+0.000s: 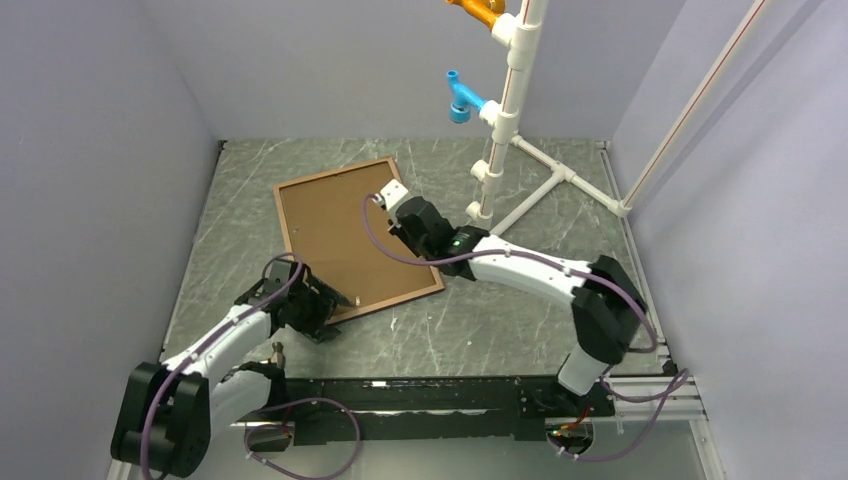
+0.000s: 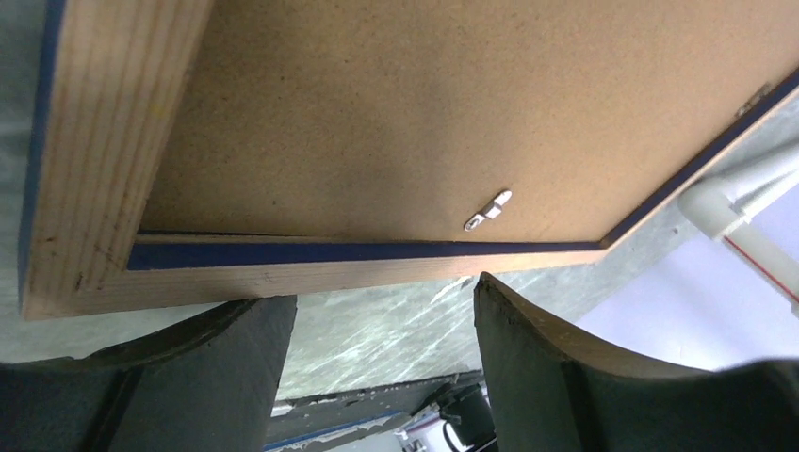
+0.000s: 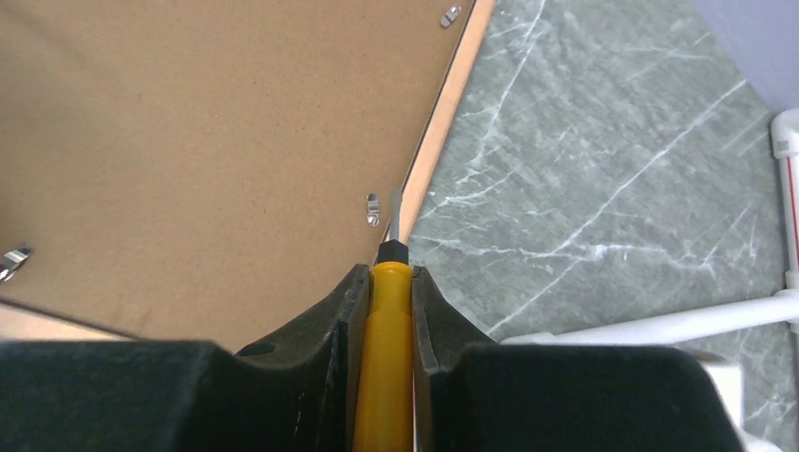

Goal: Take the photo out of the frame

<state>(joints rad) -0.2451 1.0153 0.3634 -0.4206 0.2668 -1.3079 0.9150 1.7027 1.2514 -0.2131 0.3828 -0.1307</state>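
From above, the frame (image 1: 335, 173) lies face down on the grey-green marbled table (image 1: 500, 330), left of centre and turned askew. Its brown backing board (image 1: 340, 235) faces up, so the photo under it cannot be seen. Pale walls (image 1: 100, 150) close the table in on three sides. A white pipe stand (image 1: 505, 110) with blue and orange fittings rises at the far right. The left gripper (image 1: 330, 305) sits at the frame's near left corner. The right gripper (image 1: 392, 200) reaches over the far right part of the board.

The left wrist view shows the wooden rim of the frame (image 2: 104, 141) with a navy edge inside it. A small metal clip (image 2: 487, 211) lies on the board (image 2: 424, 113). The left gripper (image 2: 382, 292) has its jaws spread wide with nothing between them, just short of the near rim, with table (image 2: 377, 325) showing in the gap.

In the right wrist view, the right gripper (image 3: 388, 273) is clamped on a yellow-handled screwdriver (image 3: 388, 358). Its blade tip rests by a metal tab (image 3: 373, 209) at the rim (image 3: 445, 122), with marbled table (image 3: 584, 169) to the right.
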